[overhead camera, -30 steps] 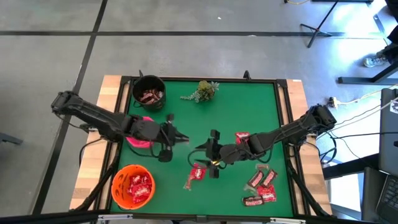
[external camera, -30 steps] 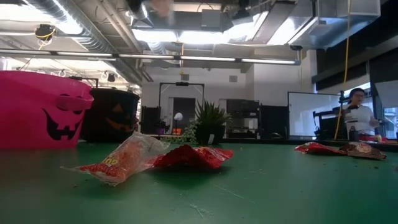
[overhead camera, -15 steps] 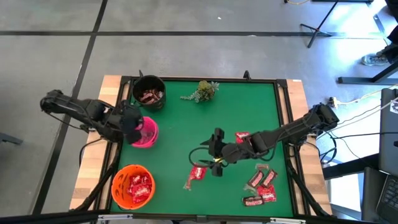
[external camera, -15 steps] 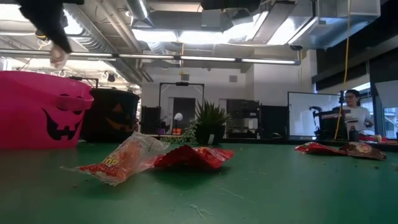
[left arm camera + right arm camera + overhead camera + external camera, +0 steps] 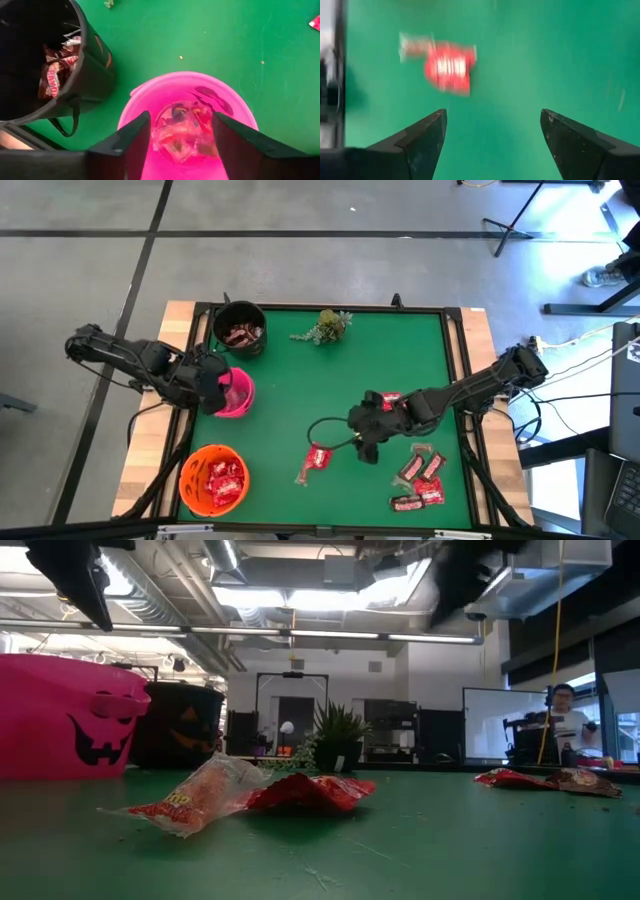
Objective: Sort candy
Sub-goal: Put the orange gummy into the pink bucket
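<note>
The candy lies in groups on the green table: a red packet [image 5: 320, 457] beside a pale wrapper [image 5: 303, 475], one red packet [image 5: 390, 398], and a cluster [image 5: 420, 472] near the right front. My left gripper [image 5: 181, 125] hovers open above the pink bucket [image 5: 236, 394], which holds a few sweets [image 5: 182, 131]. My right gripper [image 5: 362, 448] hangs open over the table's middle. The red packet [image 5: 447, 67] lies ahead of its fingers, apart from them.
A black bucket [image 5: 240, 328] with brown bars [image 5: 55, 75] stands at the far left. An orange bucket [image 5: 213, 478] of red packets stands at the near left. A green sprig [image 5: 325, 325] lies at the far edge. A person stands in the room beyond the table.
My left gripper has swung from the table's middle toward the left edge, to above the pink bucket. The pale sweet at its fingertips half a second ago no longer hangs there. My right gripper has shifted a little toward the table's right edge.
</note>
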`<state>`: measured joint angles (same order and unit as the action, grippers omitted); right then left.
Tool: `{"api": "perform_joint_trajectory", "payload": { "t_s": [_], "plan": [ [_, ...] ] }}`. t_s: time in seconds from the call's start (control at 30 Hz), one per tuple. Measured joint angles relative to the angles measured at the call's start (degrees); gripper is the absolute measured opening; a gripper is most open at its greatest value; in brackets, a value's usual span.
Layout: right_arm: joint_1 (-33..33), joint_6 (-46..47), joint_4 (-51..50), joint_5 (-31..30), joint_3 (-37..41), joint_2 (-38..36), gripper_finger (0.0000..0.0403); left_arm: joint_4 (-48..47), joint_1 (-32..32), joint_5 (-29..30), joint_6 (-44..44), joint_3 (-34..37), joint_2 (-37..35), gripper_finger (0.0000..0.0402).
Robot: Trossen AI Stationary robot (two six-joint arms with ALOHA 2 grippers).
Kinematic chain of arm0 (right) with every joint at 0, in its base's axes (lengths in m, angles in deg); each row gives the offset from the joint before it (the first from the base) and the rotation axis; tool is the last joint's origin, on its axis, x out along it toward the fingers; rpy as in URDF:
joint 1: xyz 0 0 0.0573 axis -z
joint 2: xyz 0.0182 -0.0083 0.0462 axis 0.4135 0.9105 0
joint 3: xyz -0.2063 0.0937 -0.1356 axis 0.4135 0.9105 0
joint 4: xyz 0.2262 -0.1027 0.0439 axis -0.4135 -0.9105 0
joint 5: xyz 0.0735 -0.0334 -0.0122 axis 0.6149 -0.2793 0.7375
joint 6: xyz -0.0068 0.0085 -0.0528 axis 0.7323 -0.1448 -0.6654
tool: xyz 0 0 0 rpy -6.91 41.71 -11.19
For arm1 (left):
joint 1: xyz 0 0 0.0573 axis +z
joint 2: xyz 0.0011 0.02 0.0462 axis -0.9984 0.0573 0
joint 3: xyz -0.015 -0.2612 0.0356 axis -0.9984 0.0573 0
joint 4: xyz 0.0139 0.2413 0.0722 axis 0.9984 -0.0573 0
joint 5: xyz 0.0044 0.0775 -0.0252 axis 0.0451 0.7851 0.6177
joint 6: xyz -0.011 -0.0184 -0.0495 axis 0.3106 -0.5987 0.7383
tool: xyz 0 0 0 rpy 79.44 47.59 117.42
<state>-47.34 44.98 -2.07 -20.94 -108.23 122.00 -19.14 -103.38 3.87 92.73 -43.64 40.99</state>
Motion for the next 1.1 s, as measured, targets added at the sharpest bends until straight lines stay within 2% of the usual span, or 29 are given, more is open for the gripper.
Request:
{"api": "perform_joint_trajectory", "payload": {
  "t_s": [0.13, 0.27, 0.37, 0.57, 0.77, 0.93, 1.1],
  "plan": [
    [-1.20, 13.05, -15.61, 6.62, 0.04, -0.08, 0.0319, 2.58, 0.00, 2.03, 0.27, 0.01, -0.08, 0.0230],
    [-5.99, 20.44, -26.37, 6.11, 0.04, -0.08, 0.0319, 8.79, -0.02, 2.05, -0.83, 0.00, -0.03, 0.0233],
    [-11.00, 26.34, -30.20, 4.78, 0.19, -0.08, 0.0319, 13.56, -0.02, 2.05, -3.65, -0.02, 0.08, 0.0225],
    [-19.79, 38.88, -30.08, 1.19, 2.70, -0.08, 0.0319, 23.46, -0.02, 2.31, -10.41, -0.02, 0.60, 0.0208],
    [-21.75, 48.67, -29.74, 0.03, 10.10, -0.04, 0.0319, 33.89, -0.04, 1.86, -17.24, -0.02, 1.59, 0.0200],
    [-21.73, 52.97, -27.41, 3.10, 17.05, -0.01, 0.0319, 36.04, -0.09, 0.27, -18.20, -0.02, 2.49, 0.0198],
    [-21.73, 52.87, -18.00, 7.53, 23.54, -0.23, 0.0319, 35.94, -0.39, 0.05, -18.21, -0.02, 3.48, 0.0198]
  ]
}}
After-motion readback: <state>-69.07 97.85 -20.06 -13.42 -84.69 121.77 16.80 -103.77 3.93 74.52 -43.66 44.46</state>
